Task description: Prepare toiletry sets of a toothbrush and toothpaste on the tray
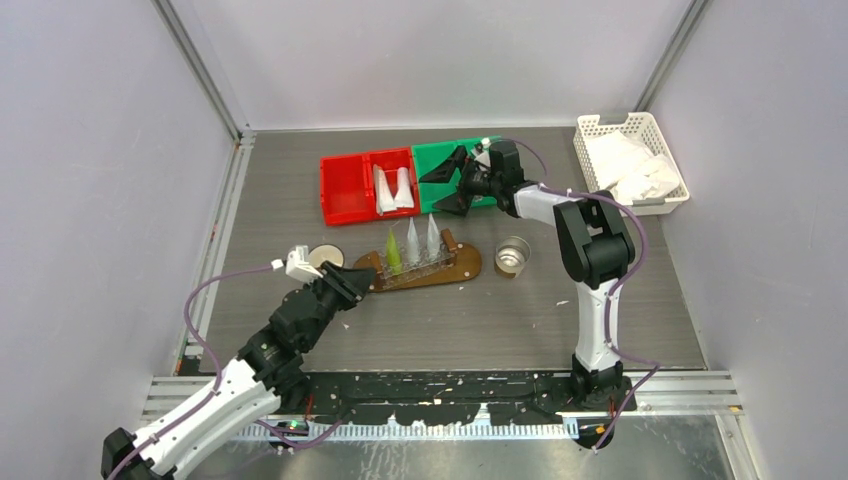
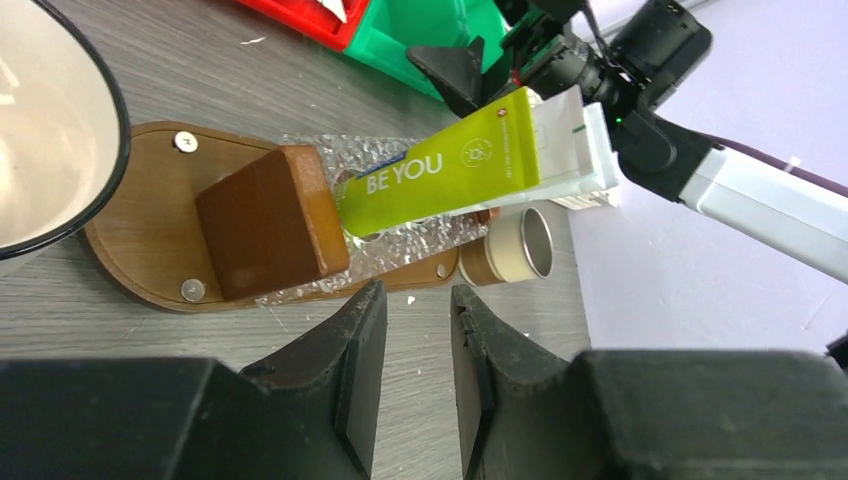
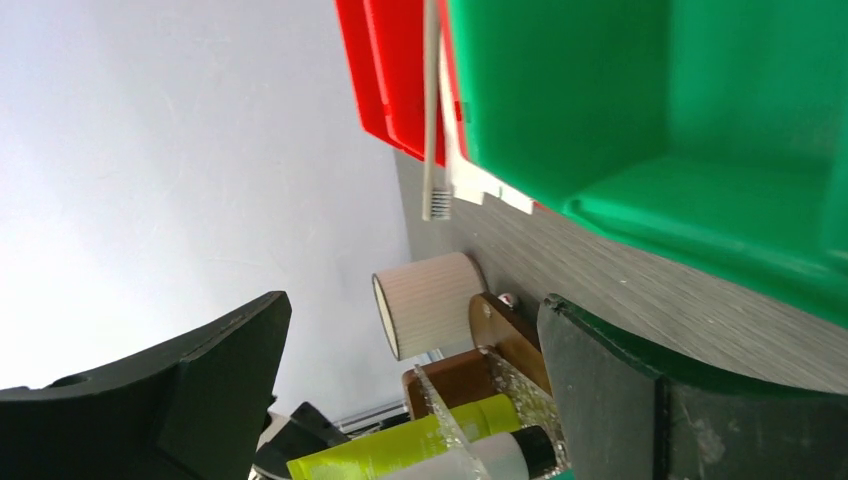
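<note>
A brown wooden tray [image 1: 465, 262] carries a clear rack with three tubes standing in it: one yellow-green toothpaste [image 1: 394, 252] and two whitish ones [image 1: 423, 238]. The left wrist view shows the green tube [image 2: 450, 175] slotted in the rack on the tray [image 2: 150, 200]. My left gripper [image 1: 358, 283] [image 2: 415, 295] sits raised at the tray's left end, its jaws a narrow gap apart with nothing between them. My right gripper [image 1: 440, 188] [image 3: 410, 310] hangs wide open and empty over the green bin [image 1: 455, 160]. A slim white toothbrush [image 3: 432, 120] shows beside the red bin [image 3: 395, 80].
The red bin [image 1: 345, 190] holds two more whitish tubes [image 1: 393, 188]. A white cup [image 1: 325, 257] stands left of the tray and a metal cup [image 1: 514, 256] right of it. A white basket [image 1: 630, 160] of packets sits at the far right corner.
</note>
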Robot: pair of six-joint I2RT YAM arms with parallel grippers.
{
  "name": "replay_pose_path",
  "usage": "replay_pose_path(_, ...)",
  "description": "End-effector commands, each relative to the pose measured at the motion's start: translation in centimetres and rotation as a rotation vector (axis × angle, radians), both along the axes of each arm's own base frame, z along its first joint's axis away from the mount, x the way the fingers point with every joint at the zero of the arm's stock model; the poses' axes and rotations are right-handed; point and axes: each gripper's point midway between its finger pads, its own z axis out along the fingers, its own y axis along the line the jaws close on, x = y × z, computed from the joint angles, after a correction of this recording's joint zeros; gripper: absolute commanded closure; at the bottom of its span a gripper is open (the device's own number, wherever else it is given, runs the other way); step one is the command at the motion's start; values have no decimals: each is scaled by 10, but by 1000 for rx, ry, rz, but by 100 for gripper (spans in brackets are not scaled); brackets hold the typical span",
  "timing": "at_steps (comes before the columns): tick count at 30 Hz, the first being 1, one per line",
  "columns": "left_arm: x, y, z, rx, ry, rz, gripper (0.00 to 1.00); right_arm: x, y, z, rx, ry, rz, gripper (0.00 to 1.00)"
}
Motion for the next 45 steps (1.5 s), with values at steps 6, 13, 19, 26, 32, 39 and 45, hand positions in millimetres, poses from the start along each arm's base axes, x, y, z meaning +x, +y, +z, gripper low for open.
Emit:
replay_pose_path(6, 15, 17, -15, -36, 24, 152, 70, -20, 7, 44, 83, -86, 48, 0)
replay_pose_path(13, 21, 18, -25, -3, 41, 180, 70, -34, 0, 44, 64, -89, 47, 0)
replay_pose_path(19, 30, 10, -30, 13, 54, 178, 70, -44, -3, 50, 65, -96, 52, 0)
replay_pose_path(26, 40, 7, -33, 49, 65, 205, 70, -55, -6, 52, 72, -92, 65, 0)
replay_pose_path(32, 41, 15, -31, 67, 65, 236, 70, -64, -7, 53, 94, -86, 73, 0)
replay_pose_path(39, 44, 19, -28, 107, 62, 257, 70, -74, -6, 50, 101, -83, 86, 0)
replay_pose_path(45, 49, 11, -31, 125, 78, 247, 70, -82, -7, 48, 102, -80, 93, 0)
